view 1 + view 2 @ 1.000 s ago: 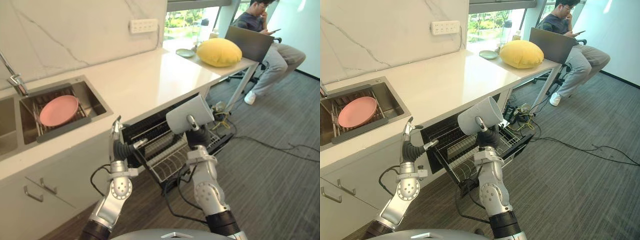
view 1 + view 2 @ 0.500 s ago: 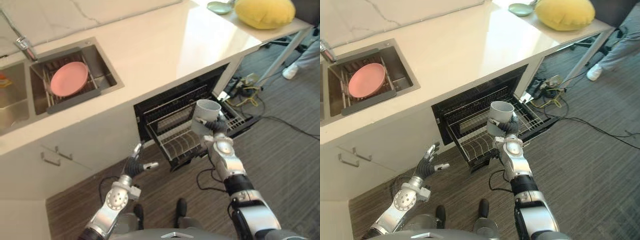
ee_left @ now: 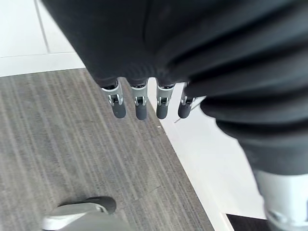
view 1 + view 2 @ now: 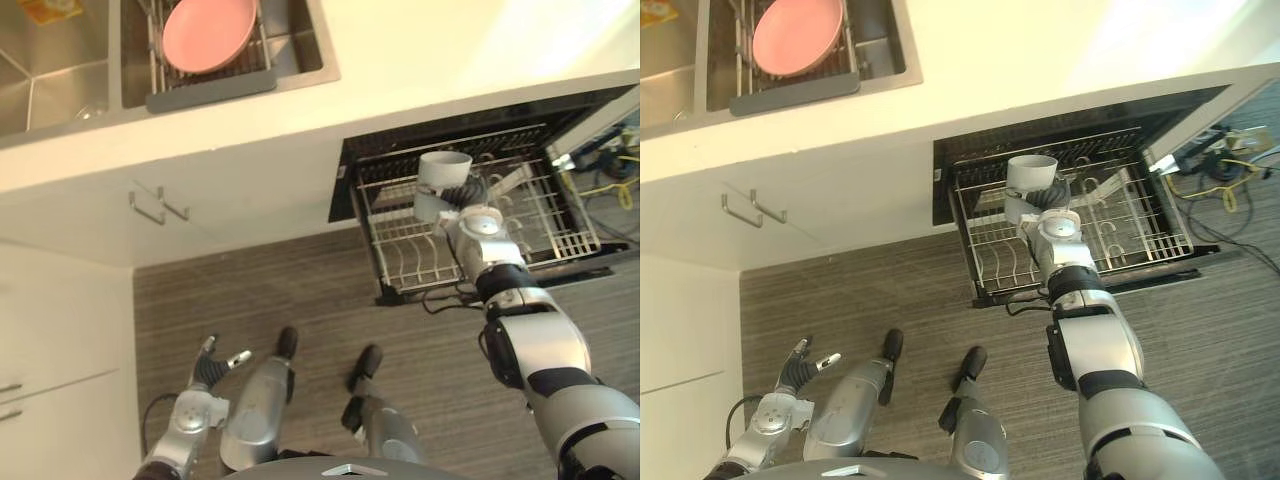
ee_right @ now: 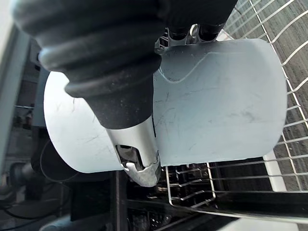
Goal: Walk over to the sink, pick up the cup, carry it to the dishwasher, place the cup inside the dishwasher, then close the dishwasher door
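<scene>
A pale grey cup (image 4: 442,178) (image 5: 216,115) is held upright, mouth up, over the pulled-out wire rack (image 4: 570,235) of the open dishwasher (image 4: 970,150). My right hand (image 4: 476,215) is shut on it, with the thumb (image 5: 134,154) across the cup's side. The cup hangs above the rack's left half; whether it touches the wires I cannot tell. My left hand (image 4: 212,362) hangs low at the lower left over the floor, its fingers (image 3: 139,103) straight and holding nothing.
A sink (image 4: 300,50) at the top holds a pink plate (image 4: 208,33) on a drying rack. White cabinet doors with handles (image 4: 158,205) stand left of the dishwasher. Loose cables (image 4: 610,160) lie on the grey floor (image 4: 330,280) at the right.
The camera has tipped down, so the counter has slid up the picture. My right hand has carried the cup lower, over the rack. My left hand has dropped toward the floor.
</scene>
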Tool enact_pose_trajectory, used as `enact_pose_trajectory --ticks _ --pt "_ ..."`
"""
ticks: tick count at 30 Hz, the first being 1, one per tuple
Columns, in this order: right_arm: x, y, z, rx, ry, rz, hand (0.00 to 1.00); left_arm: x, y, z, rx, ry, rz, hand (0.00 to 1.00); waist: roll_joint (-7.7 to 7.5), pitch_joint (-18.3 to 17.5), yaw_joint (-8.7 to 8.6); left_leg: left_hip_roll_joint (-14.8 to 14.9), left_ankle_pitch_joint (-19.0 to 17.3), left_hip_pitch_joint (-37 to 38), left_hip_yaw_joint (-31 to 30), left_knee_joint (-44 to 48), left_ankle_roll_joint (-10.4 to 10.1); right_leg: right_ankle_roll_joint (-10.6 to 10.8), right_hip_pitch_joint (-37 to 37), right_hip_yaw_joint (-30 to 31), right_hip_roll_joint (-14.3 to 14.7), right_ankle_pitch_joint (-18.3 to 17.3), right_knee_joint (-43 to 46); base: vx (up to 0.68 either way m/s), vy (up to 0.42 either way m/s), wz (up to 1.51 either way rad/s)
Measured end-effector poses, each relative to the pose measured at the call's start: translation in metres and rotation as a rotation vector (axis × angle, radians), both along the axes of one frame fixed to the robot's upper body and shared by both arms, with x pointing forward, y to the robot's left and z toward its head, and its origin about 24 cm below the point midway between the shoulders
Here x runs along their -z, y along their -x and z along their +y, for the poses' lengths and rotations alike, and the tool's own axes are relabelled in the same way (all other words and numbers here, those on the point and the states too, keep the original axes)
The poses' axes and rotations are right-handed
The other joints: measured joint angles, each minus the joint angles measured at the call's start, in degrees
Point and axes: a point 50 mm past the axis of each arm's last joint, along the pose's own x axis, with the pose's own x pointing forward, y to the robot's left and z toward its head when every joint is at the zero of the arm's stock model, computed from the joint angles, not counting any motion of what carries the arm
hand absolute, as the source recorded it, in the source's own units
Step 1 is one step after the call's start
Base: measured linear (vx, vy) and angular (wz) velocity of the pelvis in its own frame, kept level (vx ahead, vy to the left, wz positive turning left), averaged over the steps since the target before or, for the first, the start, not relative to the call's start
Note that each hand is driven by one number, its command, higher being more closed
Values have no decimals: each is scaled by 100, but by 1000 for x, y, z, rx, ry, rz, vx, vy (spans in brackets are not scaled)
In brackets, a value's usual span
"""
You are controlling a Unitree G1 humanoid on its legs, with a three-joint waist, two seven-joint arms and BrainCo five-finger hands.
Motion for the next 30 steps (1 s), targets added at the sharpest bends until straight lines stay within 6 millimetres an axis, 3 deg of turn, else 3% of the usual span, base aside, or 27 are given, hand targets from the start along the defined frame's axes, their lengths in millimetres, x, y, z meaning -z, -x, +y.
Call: enact_pose_trajectory --ticks 9,13,18,19,30 --pt "-3 7 -33 38 34 134 100 7 6 -8 -89 135 31 0 391 343 130 -120 589 -265 -457 -671 -36 -57 -309 -509 -72 20 1 -54 4 30" --pt "-30 1 -36 -17 80 106 100 6 6 -12 -91 144 19 0 527 478 182 -121 837 -335 -655 -969 -82 -81 -416 -682 -63 24 2 -8 -15 25" --pt "-48 -1 -41 -32 121 71 100 5 6 -12 -84 149 19 0 535 481 225 -128 934 -331 -764 -1121 -96 -89 -428 -789 -62 -5 3 23 -7 11" --pt "-50 -1 -41 -36 126 67 0 5 6 -12 -83 150 19 0 535 481 225 -129 935 -337 -764 -1126 -97 -90 -436 -789 -62 -7 3 0 0 0" --pt "-63 -6 -33 -112 137 51 0 2 3 -13 -44 168 25 0 543 486 144 -79 1049 -150 -715 -1309 -120 -124 -406 -728 -62 -44 114 5 -2 -1"
